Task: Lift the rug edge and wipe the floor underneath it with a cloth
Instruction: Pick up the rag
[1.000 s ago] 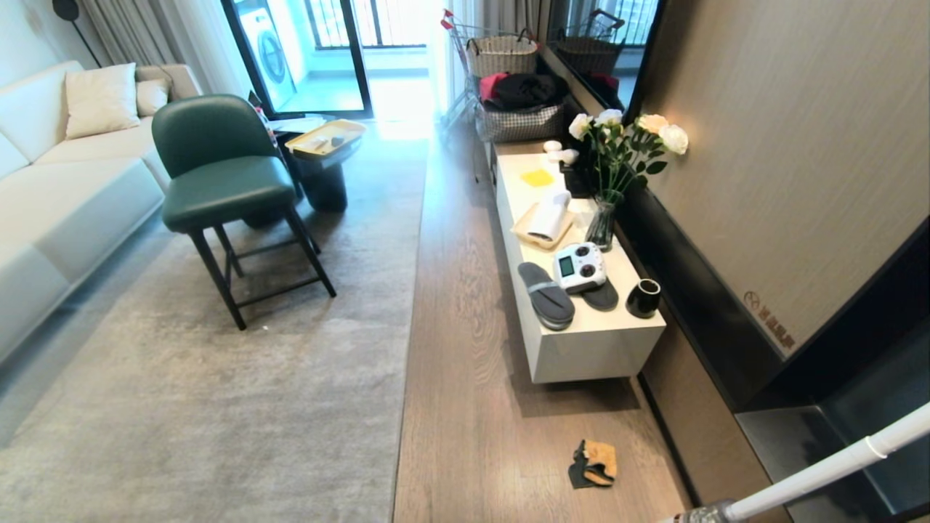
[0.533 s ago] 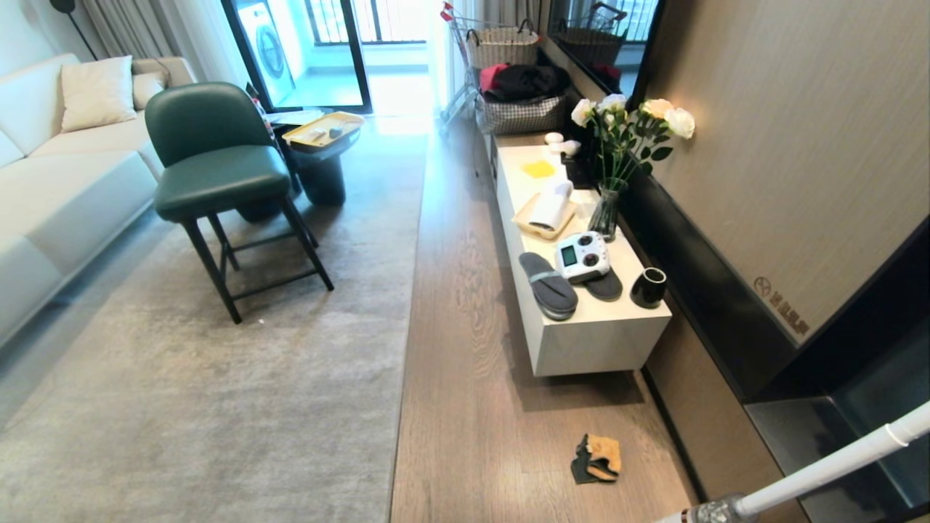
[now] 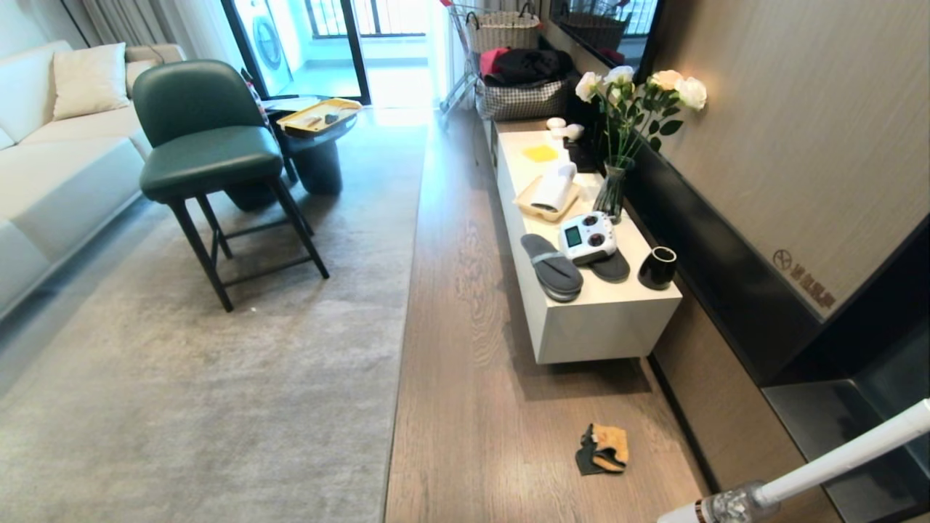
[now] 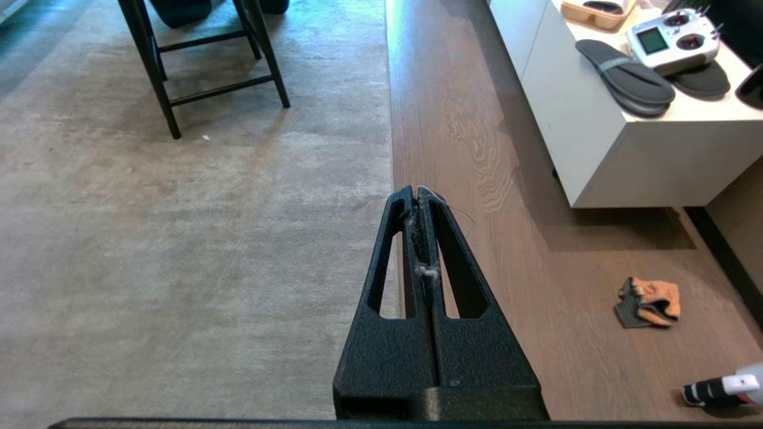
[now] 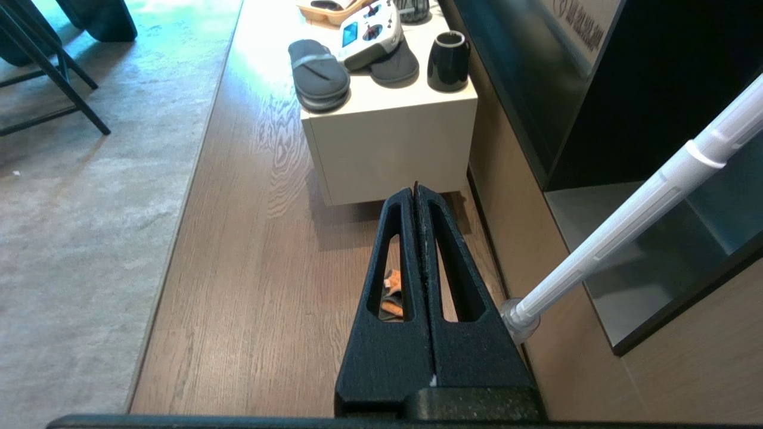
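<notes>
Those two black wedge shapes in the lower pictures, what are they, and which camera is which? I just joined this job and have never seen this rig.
Each wedge is one of the robot's own end effectors, seen by a camera on that arm's wrist. The left end effector and right end effector are both shut and hold nothing. Neither arm shows in the top picture, which comes from the robot's head, looking down at the room.

The cloth, orange and dark grey, lies crumpled on the floor near the low white cabinet. The rug edge runs straight along the wood and lies flat. On the cabinet are grey slippers, a white remote controller, a black cup and a vase of roses. A white pole leans at the right.
</notes>
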You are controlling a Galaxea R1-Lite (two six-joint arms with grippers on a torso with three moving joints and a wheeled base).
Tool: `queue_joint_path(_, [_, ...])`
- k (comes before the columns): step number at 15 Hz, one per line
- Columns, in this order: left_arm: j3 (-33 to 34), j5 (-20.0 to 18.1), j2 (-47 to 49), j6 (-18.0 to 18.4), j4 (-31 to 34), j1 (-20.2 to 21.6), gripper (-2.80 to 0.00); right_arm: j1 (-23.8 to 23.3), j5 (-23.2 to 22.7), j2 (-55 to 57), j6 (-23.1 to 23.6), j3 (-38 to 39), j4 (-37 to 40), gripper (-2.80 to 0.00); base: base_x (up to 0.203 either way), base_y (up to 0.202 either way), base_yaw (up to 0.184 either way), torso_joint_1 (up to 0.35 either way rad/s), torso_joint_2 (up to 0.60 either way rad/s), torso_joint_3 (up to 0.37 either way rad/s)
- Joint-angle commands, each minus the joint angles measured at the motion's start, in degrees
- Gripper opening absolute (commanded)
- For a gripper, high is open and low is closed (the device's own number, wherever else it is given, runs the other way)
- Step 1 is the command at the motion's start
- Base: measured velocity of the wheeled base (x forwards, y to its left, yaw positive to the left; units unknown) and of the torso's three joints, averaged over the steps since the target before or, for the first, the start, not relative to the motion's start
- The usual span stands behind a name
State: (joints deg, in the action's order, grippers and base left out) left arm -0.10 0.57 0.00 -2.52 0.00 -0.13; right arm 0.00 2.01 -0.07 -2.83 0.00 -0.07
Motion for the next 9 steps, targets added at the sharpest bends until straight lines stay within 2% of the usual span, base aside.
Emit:
queue_joint_path(1, [0.0,0.0,0.0,0.0,0.0,0.0,-2.80,0.0,0.0,0.1,0.0,0.0,0.0,-2.80,0.000,0.000,0.000,-0.135,0.49,0.361])
queue_joint_path(9, [0.0,0.0,0.0,0.0,0.0,0.0,-2.80,0.1,0.0,0.1,-0.1,0.0,0.0,-2.80,0.000,0.000,0.000,-0.105,0.48,0.370])
